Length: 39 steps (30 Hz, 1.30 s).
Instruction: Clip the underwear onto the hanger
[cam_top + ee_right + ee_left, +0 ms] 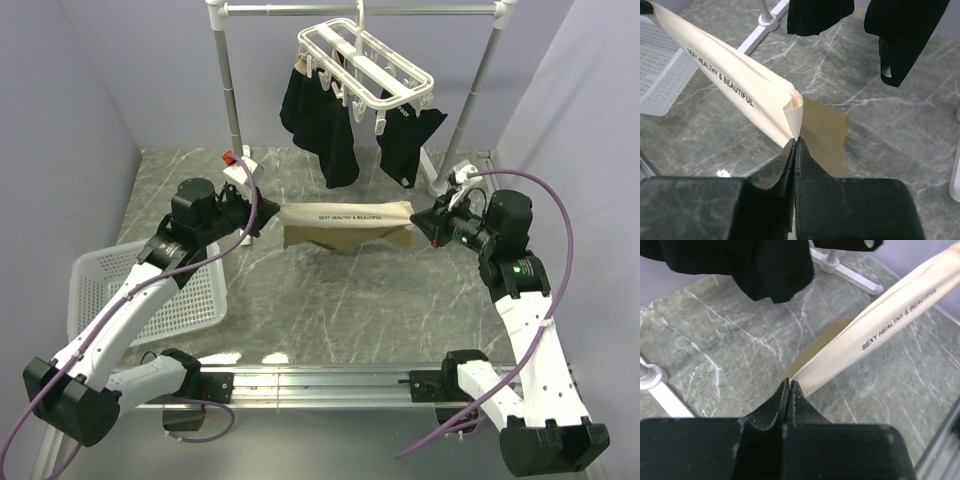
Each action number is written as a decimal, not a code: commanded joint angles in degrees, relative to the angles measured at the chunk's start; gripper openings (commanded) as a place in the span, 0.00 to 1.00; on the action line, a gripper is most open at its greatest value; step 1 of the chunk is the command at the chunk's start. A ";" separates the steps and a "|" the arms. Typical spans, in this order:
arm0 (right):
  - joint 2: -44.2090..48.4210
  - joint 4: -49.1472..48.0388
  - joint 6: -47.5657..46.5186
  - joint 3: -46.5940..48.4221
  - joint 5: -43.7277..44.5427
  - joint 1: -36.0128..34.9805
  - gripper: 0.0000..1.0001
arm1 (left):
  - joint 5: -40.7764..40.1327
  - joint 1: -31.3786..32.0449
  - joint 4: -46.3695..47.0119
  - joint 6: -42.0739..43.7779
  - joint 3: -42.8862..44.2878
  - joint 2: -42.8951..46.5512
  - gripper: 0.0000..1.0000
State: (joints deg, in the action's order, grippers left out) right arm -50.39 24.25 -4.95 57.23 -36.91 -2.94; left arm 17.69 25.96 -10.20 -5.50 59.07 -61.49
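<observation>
Both ends were pinched, and I had the tan soft-fabric briefs (345, 225) stretched out flat between the arms, their pale waistband with its small dark lettering pulled into a straight line above the grey marbled table (330, 310). The left gripper (262, 212) was clamped tight on one waistband corner, its jaws pressed together on the fabric in the left wrist view. The right gripper (422, 222) was closed just as hard on the other corner (the fold of cloth sat right at its fingertips in the right wrist view). So the pick-up looked finished to me, but the spread was still under way and the clipping itself had not begun. The white plastic rectangular drying frame with its crossbars and dangling clips (365, 62) hung by its hook from the grey-white metal pole rack (228, 80). It was well above and behind the garment, and no clip touched the tan cloth. By my reading, what came next was laying the briefs down and letting go, before any clipping. The frame already carried black garments (325, 120) hanging from its clips. The white plastic mesh basket (100, 290) sat at the table's left side, partly under my left arm, and no clothing showed in the part I could see.
</observation>
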 commanded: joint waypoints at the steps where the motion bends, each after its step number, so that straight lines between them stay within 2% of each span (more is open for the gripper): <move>1: 3.89 0.08 -1.28 2.97 -0.45 0.48 0.00 | 5.04 0.15 -1.47 3.03 1.58 3.83 0.00; 9: 15.57 12.83 -1.29 3.24 -0.97 0.39 0.00 | 18.51 0.32 -17.04 12.00 1.31 11.22 0.00; 12: 14.98 13.46 0.11 0.27 0.69 0.48 0.00 | 19.05 0.76 -19.59 11.48 2.28 7.72 0.00; 14: 13.40 11.88 1.08 -2.37 2.18 0.39 0.00 | 17.82 0.76 -19.86 11.12 2.54 2.01 0.00; 19: 2.25 1.17 2.48 -11.52 7.62 0.22 0.00 | 15.27 0.50 -17.67 10.77 5.52 -15.89 0.00; 21: -3.97 -4.28 3.45 -13.19 9.74 0.04 0.00 | 14.74 0.41 -15.04 9.29 5.97 -20.31 0.00; 27: -18.31 -13.95 4.86 -13.02 12.38 -0.05 0.00 | 12.02 -0.11 -2.03 7.95 6.50 -33.76 0.00; 31: -26.23 -16.34 7.23 -11.01 12.21 -0.14 0.00 | 11.31 -0.20 0.70 9.63 10.09 -42.54 0.00; 36: -35.82 -15.64 9.08 -5.47 13.79 -0.05 0.01 | 11.75 -0.99 2.02 8.58 14.93 -49.32 0.00; 39: -39.16 -15.29 8.99 -3.19 14.32 -0.05 0.08 | 13.15 -1.70 2.29 7.87 17.65 -52.58 0.07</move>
State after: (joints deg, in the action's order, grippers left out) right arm -88.07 11.60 2.98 49.93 -23.90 -2.85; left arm 29.10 25.06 -11.05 3.16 73.10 -112.81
